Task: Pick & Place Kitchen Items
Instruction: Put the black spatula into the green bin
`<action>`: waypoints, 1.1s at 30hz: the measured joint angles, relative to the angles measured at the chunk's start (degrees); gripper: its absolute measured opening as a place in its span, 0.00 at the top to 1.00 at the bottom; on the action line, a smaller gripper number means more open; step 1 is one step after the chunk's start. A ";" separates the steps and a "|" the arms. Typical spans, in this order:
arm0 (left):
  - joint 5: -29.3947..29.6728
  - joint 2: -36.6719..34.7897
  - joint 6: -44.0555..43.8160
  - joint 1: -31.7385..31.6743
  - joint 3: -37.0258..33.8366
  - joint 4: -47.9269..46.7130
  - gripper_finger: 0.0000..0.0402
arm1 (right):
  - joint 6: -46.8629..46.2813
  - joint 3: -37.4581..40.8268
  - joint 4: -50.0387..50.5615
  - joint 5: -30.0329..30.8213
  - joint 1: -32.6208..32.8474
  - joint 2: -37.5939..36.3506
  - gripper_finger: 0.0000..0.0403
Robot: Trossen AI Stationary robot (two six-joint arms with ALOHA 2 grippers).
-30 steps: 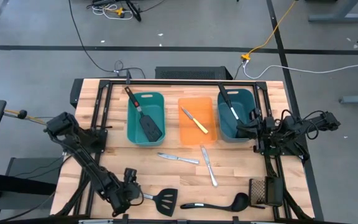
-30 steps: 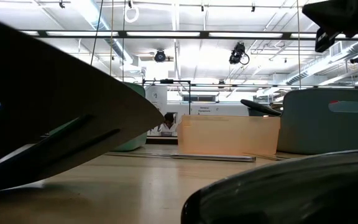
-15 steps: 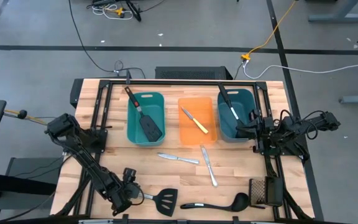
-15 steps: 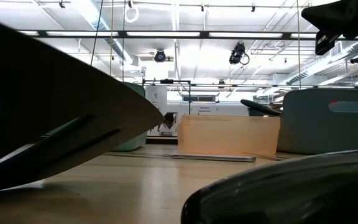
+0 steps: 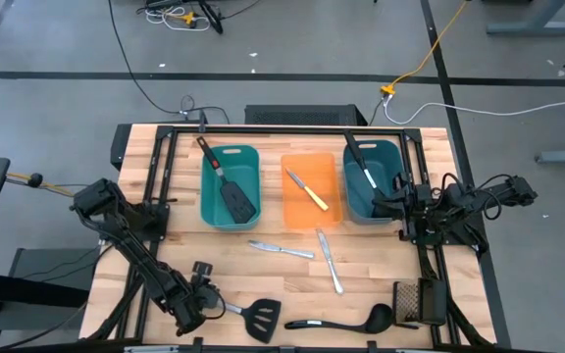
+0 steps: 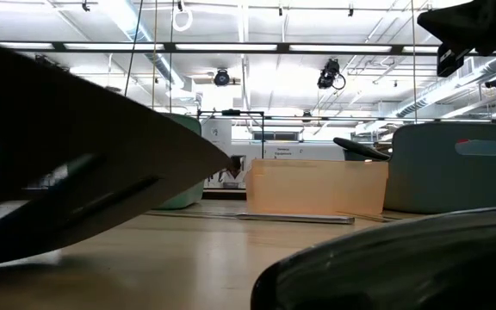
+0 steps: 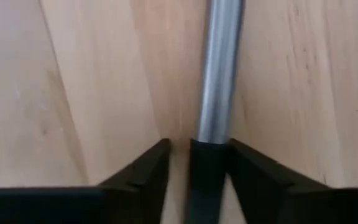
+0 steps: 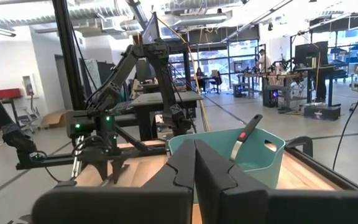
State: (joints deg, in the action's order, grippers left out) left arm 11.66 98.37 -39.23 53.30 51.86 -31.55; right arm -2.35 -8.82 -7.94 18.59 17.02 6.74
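Lying flat between the left gripper's (image 7: 197,163) jaws, the slotted spatula (image 5: 260,317) shows a silver shaft meeting a black handle. Those jaws have narrowed since a second ago and now seem to touch the handle; firm grip is unclear. The right gripper (image 8: 194,163) rests closed, empty. Pale wooden table (image 5: 292,279); bright workshop beyond.

A robotics lab: exposed ceiling ducts (image 8: 104,12), workbenches (image 8: 278,84), concrete floor (image 5: 57,39) with trailing cables (image 5: 130,69).
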 joint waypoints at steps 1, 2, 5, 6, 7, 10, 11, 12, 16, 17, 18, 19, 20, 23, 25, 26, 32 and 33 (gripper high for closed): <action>0.05 0.00 0.15 0.00 -0.02 -0.10 0.70 | 0.02 0.00 0.00 0.00 0.02 0.00 0.98; -0.30 0.02 0.65 -0.01 -0.06 -0.16 0.75 | 0.02 0.00 0.00 0.00 0.01 0.00 0.98; -0.86 0.06 2.25 -0.04 0.45 -0.74 0.80 | 0.02 0.00 0.00 0.02 0.00 0.00 0.98; -0.82 0.16 2.68 -0.04 0.95 -1.42 0.80 | 0.02 0.00 0.00 0.02 0.00 0.00 0.98; -0.79 0.27 3.18 -0.04 1.47 -2.14 0.80 | 0.02 0.00 0.00 0.02 0.00 0.00 0.98; -0.15 0.52 5.34 -0.01 4.21 -6.19 0.80 | -0.22 0.00 -0.01 0.02 0.01 0.00 0.98; 0.54 0.50 6.57 0.00 5.54 -8.02 0.80 | -0.23 0.00 0.00 0.01 0.00 0.00 0.98; 1.75 0.25 7.72 0.02 6.87 -9.86 0.80 | -0.24 0.00 0.00 0.01 0.00 0.00 0.98; 7.28 -2.34 10.61 0.00 11.78 -16.76 0.80 | -0.26 0.00 0.00 0.00 0.02 0.00 0.98; 8.45 -3.75 11.36 -0.02 12.54 -17.50 0.80 | -0.34 0.00 -0.02 0.00 0.00 0.00 0.98; 9.25 -5.62 11.94 -0.04 12.92 -17.94 0.80 | -0.46 0.00 0.00 0.00 0.02 0.00 0.98; 9.99 -7.76 12.64 -0.03 13.09 -18.02 0.80 | -0.67 0.00 0.00 -0.02 0.02 0.00 0.98; 10.67 -9.98 12.85 0.03 13.10 -17.73 0.80 | -0.84 0.00 0.00 -0.02 0.02 0.00 0.98; 14.16 -18.09 13.22 0.69 11.32 -17.18 0.80 | -1.27 0.00 0.07 -0.03 0.01 0.00 0.98; 16.55 -23.49 13.66 0.76 9.30 -16.26 0.80 | -1.27 0.00 0.07 -0.02 0.02 0.00 0.98; 17.38 -26.32 14.07 0.73 7.85 -15.07 0.80 | -1.27 0.00 0.07 -0.02 0.02 0.00 0.98; 22.11 -43.32 14.47 -1.77 -2.81 -5.46 0.80 | -1.48 0.00 0.26 -0.02 0.01 0.00 0.98; 21.79 -46.08 14.65 -2.02 -4.80 -3.49 0.80 | -1.49 0.00 0.27 -0.03 0.01 0.00 0.98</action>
State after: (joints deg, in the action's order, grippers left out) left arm 33.45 52.29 -24.58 51.28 47.06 -35.04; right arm -3.84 -8.82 -7.67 18.56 17.03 6.74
